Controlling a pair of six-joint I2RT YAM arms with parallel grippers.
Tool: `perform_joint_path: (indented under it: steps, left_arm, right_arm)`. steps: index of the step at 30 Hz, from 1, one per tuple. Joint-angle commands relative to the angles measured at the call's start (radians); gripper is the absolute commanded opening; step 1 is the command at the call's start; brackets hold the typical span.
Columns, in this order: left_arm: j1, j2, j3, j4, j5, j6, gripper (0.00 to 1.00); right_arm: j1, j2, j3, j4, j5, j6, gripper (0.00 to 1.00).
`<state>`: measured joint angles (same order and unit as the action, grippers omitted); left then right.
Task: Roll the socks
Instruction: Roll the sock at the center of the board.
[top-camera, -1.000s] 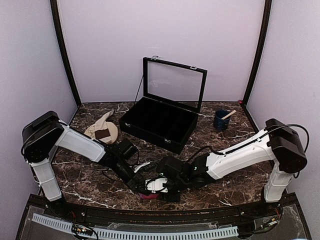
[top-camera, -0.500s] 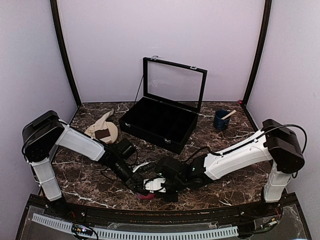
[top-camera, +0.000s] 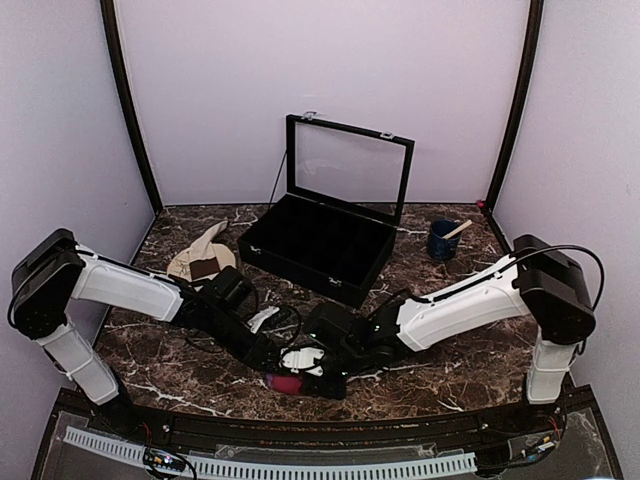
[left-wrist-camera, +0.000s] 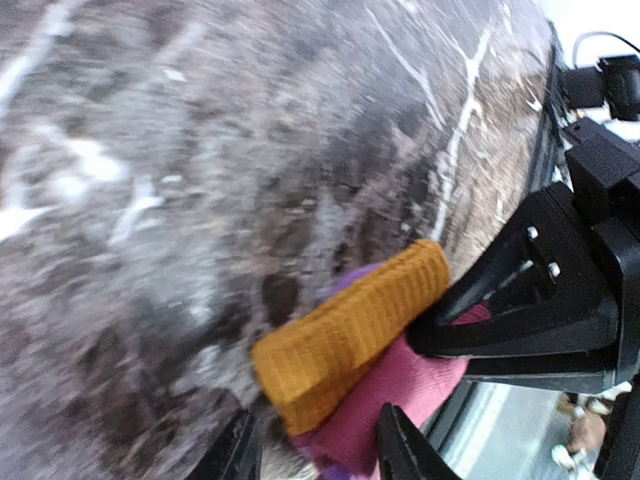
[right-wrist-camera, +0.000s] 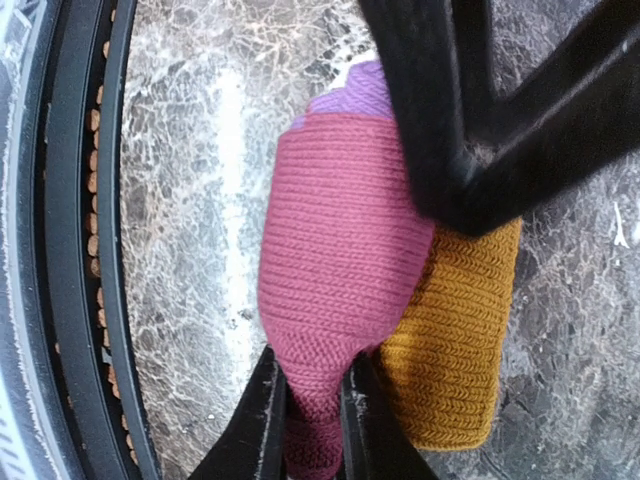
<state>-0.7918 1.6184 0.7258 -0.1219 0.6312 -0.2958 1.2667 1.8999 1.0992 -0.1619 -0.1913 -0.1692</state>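
Note:
The magenta-pink sock lies bunched near the table's front edge. Its orange end is folded beside the pink body, and a purple stripe shows. My right gripper is shut on a pinch of the pink fabric; in the top view it is at the sock's right. My left gripper is open, with the sock's pink and orange end between its jaws; in the top view it is at the sock's left. The cream-beige sock with a brown band lies on the round plate at the back left.
An open black case with a raised glass lid stands at the middle back. A dark blue cup with a stick stands at the back right. The table's black front rail runs close beside the pink sock.
My left arm has drawn back to the left and its gripper has opened. My right gripper has shifted a little left, still holding the pink sock.

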Motion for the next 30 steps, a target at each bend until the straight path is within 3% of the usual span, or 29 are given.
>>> perform_joint_path:
  steps: [1,16,24,30]
  left_arm:
    - [0.009,-0.093,-0.057,0.017,-0.148,-0.043,0.42]
    - [-0.012,-0.47,-0.252,0.07,-0.461,-0.162,0.44]
    - [-0.183,-0.534,-0.243,0.035,-0.622,-0.117,0.45]
    - [-0.254,-0.556,-0.245,0.024,-0.661,-0.079,0.45]
  right_arm:
    - [-0.028,0.073,0.002,-0.138,-0.098,0.077,0.0]
    - [-0.106,0.193,0.176,-0.315,-0.338,0.169,0.0]
    - [-0.178,0.231,0.232,-0.381,-0.464,0.216,0.0]
    - [-0.214,0.286,0.293,-0.441,-0.548,0.224,0.0]
